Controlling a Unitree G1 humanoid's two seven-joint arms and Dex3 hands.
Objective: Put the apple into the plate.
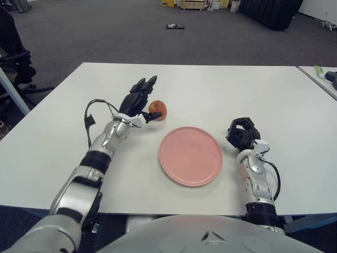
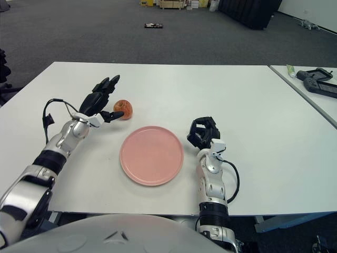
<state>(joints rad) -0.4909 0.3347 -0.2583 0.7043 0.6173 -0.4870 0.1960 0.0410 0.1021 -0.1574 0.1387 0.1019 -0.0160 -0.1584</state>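
A small red-orange apple (image 1: 157, 109) sits on the white table (image 1: 210, 89), just beyond the upper left rim of an empty pink plate (image 1: 190, 155). My left hand (image 1: 140, 101) is right beside the apple on its left, fingers spread and extended, thumb reaching toward the apple's near side; it holds nothing. My right hand (image 1: 242, 132) shows to the right of the plate, fingers curled, holding nothing.
A second table (image 2: 310, 84) at the far right carries a dark controller-like device (image 2: 316, 78) and a small tube. An office chair (image 1: 13, 63) stands off the table's left edge. Grey carpet lies beyond.
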